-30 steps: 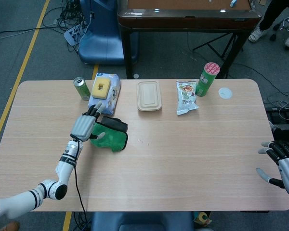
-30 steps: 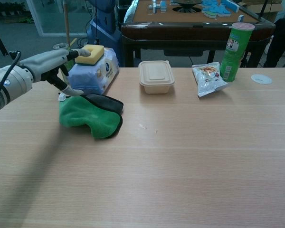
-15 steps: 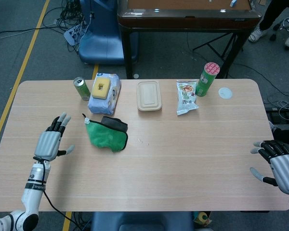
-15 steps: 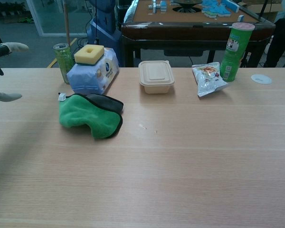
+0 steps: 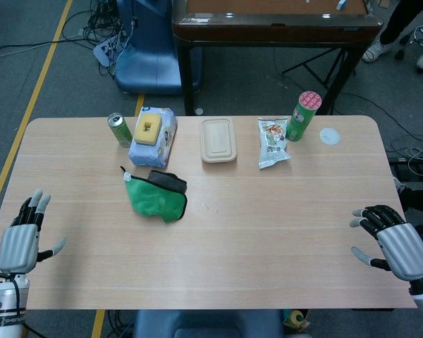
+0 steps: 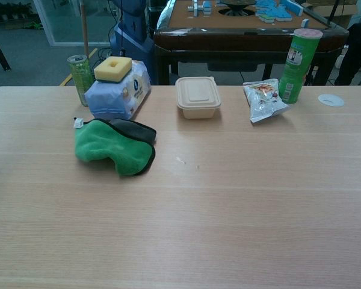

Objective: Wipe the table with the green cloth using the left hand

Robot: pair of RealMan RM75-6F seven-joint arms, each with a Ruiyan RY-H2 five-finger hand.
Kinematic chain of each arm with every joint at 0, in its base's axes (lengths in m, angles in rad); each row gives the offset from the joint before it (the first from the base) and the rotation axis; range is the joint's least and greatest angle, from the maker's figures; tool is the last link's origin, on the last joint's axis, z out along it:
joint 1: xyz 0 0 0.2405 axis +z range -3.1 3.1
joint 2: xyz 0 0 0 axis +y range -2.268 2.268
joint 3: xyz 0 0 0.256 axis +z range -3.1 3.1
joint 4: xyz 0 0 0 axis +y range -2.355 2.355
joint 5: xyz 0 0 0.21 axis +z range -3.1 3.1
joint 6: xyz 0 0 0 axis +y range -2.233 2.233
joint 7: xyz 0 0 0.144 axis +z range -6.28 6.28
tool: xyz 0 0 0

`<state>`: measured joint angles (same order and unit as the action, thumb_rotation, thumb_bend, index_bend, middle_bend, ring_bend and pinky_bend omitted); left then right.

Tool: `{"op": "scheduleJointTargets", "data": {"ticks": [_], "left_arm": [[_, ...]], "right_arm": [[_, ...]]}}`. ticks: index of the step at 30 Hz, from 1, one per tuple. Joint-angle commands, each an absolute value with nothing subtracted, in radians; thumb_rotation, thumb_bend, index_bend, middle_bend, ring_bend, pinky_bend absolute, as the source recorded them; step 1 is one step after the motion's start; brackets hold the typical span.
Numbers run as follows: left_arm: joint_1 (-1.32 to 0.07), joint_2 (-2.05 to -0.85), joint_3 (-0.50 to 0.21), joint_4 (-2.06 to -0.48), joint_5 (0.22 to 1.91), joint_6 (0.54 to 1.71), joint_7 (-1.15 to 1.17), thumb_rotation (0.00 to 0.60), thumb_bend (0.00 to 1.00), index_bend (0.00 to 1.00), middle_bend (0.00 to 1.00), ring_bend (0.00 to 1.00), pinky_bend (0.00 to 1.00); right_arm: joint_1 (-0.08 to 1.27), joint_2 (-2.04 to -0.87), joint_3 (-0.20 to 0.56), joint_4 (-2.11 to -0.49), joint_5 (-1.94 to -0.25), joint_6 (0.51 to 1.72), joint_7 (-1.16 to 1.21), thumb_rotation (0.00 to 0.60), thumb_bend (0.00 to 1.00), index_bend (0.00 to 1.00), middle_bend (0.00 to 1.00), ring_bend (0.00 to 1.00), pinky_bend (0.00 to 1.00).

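Observation:
The green cloth lies crumpled on the wooden table, left of centre, with a dark lining showing along its far edge. Nothing touches it. My left hand hovers at the table's near left corner, far from the cloth, fingers spread and empty. My right hand is over the near right edge, also empty with fingers apart. Neither hand shows in the chest view.
Along the far side stand a green can, a blue wipes pack with a yellow sponge on top, a beige lidded box, a snack bag, a green tube and a white lid.
My left hand has drawn back from near the cloth to the near left corner, leaving the chest view. The right hand shifted slightly left. The cloth has stayed put.

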<state>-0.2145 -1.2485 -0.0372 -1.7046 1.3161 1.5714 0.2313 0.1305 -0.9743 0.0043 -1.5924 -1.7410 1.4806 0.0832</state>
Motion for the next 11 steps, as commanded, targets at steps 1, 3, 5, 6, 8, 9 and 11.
{"op": "scheduleJointTargets", "data": {"ticks": [1,3,5,6,8,9,11], "left_arm": [[-0.172,-1.230,-0.013,-1.733,1.346,1.612,0.241,0.600,0.19,0.02,0.00,0.01,0.26],[-0.154,-1.226,-0.005,-1.742,1.368,1.632,0.246,0.600,0.19,0.02,0.00,0.01,0.26],[-0.140,-1.227,-0.001,-1.745,1.387,1.649,0.248,0.600,0.19,0.02,0.00,0.01,0.26],[-0.131,-1.228,0.001,-1.746,1.396,1.660,0.251,0.600,0.19,0.02,0.00,0.01,0.26],[-0.119,-1.230,0.003,-1.746,1.406,1.671,0.254,0.600,0.19,0.02,0.00,0.01,0.26],[-0.111,-1.229,0.004,-1.748,1.410,1.676,0.255,0.600,0.19,0.02,0.00,0.01,0.26],[-0.101,-1.227,0.004,-1.750,1.417,1.683,0.255,0.600,0.19,0.02,0.00,0.01,0.26]], "right_arm": [[0.136,-0.984,-0.001,-1.581,-1.759,1.490,0.087,0.600,0.30,0.39,0.30,0.21,0.19],[0.138,-0.987,-0.003,-1.581,-1.761,1.489,0.081,0.600,0.30,0.39,0.30,0.21,0.19],[0.138,-0.988,-0.003,-1.583,-1.759,1.490,0.081,0.600,0.30,0.39,0.30,0.21,0.19],[0.138,-0.990,-0.003,-1.582,-1.756,1.491,0.082,0.600,0.30,0.39,0.30,0.21,0.19],[0.138,-0.992,-0.004,-1.580,-1.752,1.492,0.084,0.600,0.30,0.39,0.30,0.21,0.19],[0.138,-0.993,-0.004,-1.578,-1.750,1.492,0.086,0.600,0.30,0.39,0.30,0.21,0.19],[0.138,-0.993,-0.006,-1.576,-1.749,1.492,0.086,0.600,0.30,0.39,0.30,0.21,0.19]]}}
